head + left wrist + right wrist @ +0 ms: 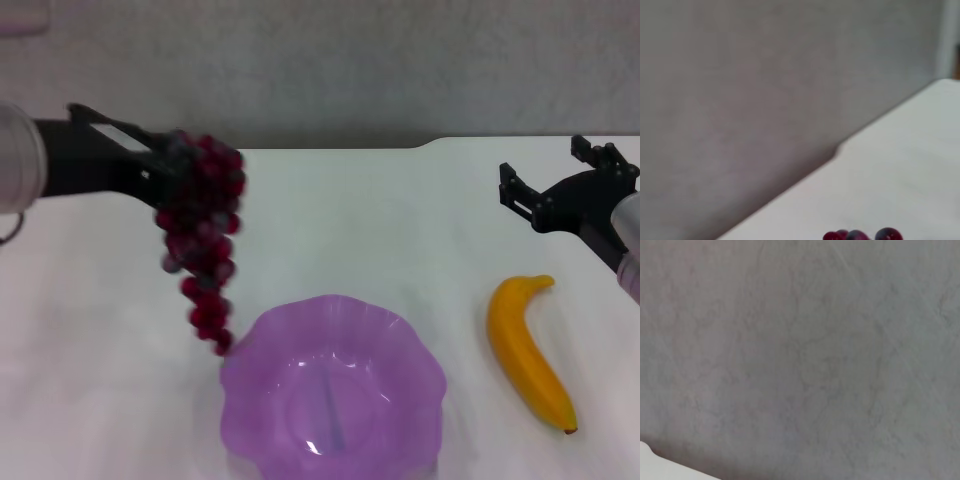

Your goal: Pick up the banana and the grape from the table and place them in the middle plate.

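Purple plate: middle plate sits at the near table edge, hollow bare, ready to receive fruit
Grape: grape hangs lifted, top gathered at the left gripper, lowest berries just above the plate's left rim; likely carried high so the bunch clears the scalloped edge
Left fingers: pinched on the bunch's upper end, rest dangling below
Banana: banana flat on the table, right of the plate, apart
Right gripper: right gripper hovers beyond the banana, prongs spread, holding nothing
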